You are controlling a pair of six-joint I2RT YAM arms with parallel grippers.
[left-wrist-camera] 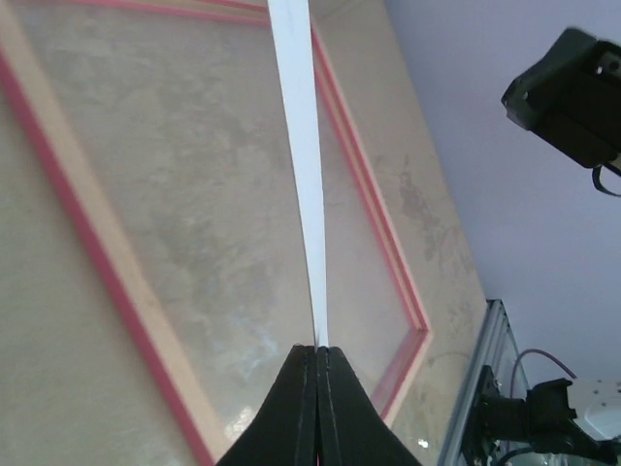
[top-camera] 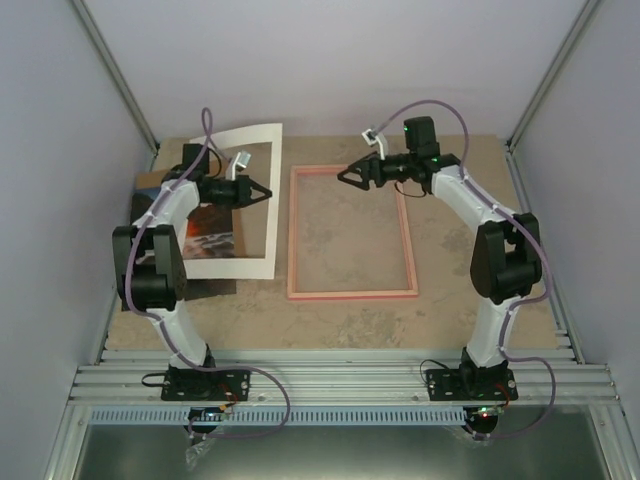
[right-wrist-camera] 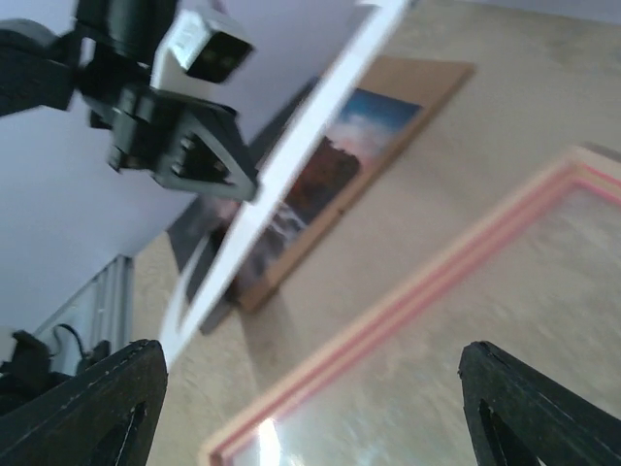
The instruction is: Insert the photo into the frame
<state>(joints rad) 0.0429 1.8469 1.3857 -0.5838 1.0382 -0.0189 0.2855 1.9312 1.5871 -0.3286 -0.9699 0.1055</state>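
The counter (top-camera: 470,310) has a mottled beige, stone-like surface. Plain pale lavender-grey walls enclose it on three sides: the back wall (top-camera: 340,60), the left wall (top-camera: 50,200) and the right wall (top-camera: 600,200). An aluminium post stands at each rear corner, left (top-camera: 116,75) and right (top-camera: 553,72). Ribbed aluminium rails (top-camera: 340,380) run along the near edge, followed by a perforated strip (top-camera: 340,415) and a grey metal panel (top-camera: 340,450). Lighting is even; shadows are soft.
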